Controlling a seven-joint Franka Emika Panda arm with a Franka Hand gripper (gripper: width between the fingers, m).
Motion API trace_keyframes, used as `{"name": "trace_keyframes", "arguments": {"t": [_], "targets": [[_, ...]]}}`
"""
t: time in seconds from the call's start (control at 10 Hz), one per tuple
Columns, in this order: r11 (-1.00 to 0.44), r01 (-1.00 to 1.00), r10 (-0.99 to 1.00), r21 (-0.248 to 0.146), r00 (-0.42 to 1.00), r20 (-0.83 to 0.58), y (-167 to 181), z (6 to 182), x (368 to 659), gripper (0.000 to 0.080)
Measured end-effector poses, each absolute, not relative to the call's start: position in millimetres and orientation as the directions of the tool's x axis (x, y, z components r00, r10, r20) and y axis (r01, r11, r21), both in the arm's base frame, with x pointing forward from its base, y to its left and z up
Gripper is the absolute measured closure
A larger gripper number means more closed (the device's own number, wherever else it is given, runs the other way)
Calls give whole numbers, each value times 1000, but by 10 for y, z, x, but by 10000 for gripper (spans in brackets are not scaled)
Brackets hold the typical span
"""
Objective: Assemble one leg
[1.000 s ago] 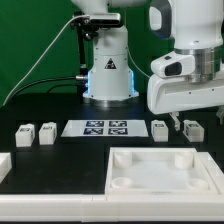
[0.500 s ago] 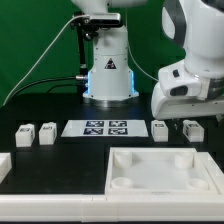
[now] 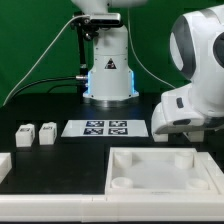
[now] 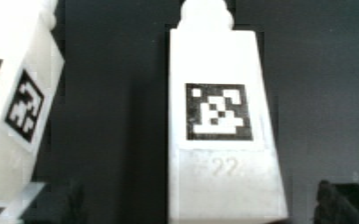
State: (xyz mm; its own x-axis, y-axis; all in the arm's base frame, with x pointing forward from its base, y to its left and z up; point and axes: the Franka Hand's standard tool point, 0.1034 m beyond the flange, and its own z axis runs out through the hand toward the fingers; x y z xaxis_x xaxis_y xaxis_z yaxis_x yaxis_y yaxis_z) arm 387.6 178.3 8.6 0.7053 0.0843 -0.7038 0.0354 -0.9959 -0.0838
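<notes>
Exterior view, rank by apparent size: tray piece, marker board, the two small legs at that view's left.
1. tray piece, though it is nearest the camera.
2. marker board.
3. outermost leg and leg beside it: look alike, tie.

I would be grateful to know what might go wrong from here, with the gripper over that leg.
1. A second leg lies close beside the leg; a finger of the open gripper might catch it when descending.
2. The arm hides this spot in the exterior view, so a slip may go unseen there.
</notes>
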Motion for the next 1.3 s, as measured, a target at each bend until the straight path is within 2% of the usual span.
{"name": "trace_keyframes", "arguments": {"t": [0.3,0.4,0.5,0.7,0.8,0.9,1.0,1.1,1.2,1.3], "targets": [[-996,37,84,-80,667,-740,1772,55,3783,151],[-996,44,88,-76,563,-821,1751,105,3679,151],[-996,40,90,-82,563,-822,1788,25,3758,151],[-996,42,91,-82,563,-822,1788,40,3738,151],[-996,41,91,-82,563,-822,1786,39,3740,242],[-996,41,90,-82,563,-822,1782,38,3741,242],[-996,40,90,-81,563,-822,1778,38,3742,449],[-996,40,90,-81,562,-822,1777,39,3741,449],[-996,40,90,-81,563,-822,1776,39,3742,508],[-996,40,90,-81,563,-822,1777,39,3742,508]]}}
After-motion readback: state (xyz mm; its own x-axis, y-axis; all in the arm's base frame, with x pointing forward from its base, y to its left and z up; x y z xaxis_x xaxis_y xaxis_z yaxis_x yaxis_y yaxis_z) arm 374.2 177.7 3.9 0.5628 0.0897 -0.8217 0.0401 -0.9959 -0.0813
